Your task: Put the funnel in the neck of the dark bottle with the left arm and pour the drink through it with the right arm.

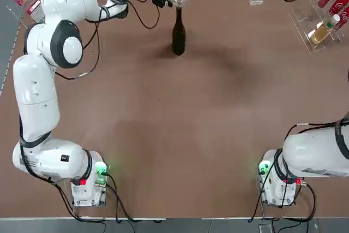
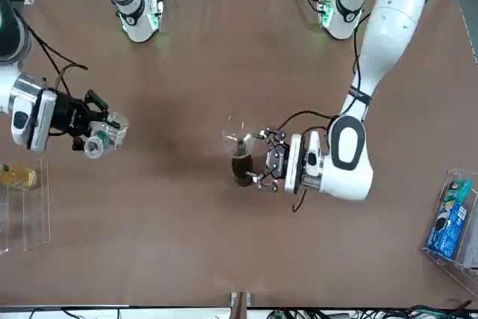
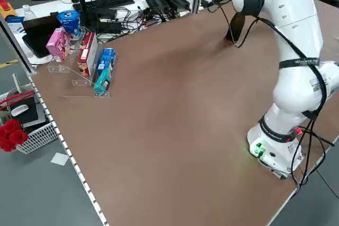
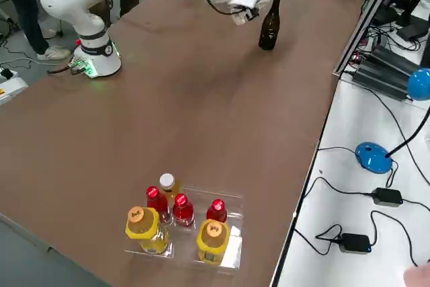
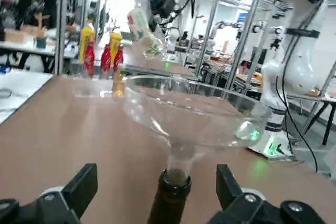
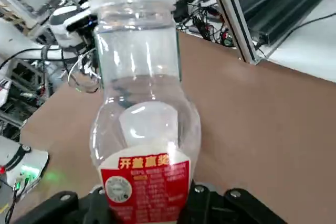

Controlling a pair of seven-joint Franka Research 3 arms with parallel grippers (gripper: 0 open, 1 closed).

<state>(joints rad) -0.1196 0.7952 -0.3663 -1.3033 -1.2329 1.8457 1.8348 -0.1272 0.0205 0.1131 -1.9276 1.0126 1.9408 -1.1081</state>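
Left gripper (image 2: 263,163): fingers spread wide either side of the dark bottle's neck, holding nothing, clear of the funnel.
Right gripper (image 2: 95,134): clamped on the drink (image 6: 140,129), off to the robot's right, well apart from the dark bottle (image 1: 178,32).
Funnel (image 5: 191,113): stem seated in the neck, cone upright, unsupported.
Drink cap: looks already off, as far as I can judge.
Risk, tipping: a nudge from the left fingers (image 5: 79,187) could tilt the loose funnel.
Risk, spill: pouring off-centre or too fast would likely overflow onto the table (image 1: 180,135).

arms (image 1: 38,85): 2 | funnel (image 5: 191,111): 1 | dark bottle (image 1: 178,31): 1 | clear bottle (image 6: 142,124): 1 | red-capped bottles (image 4: 181,210): 3
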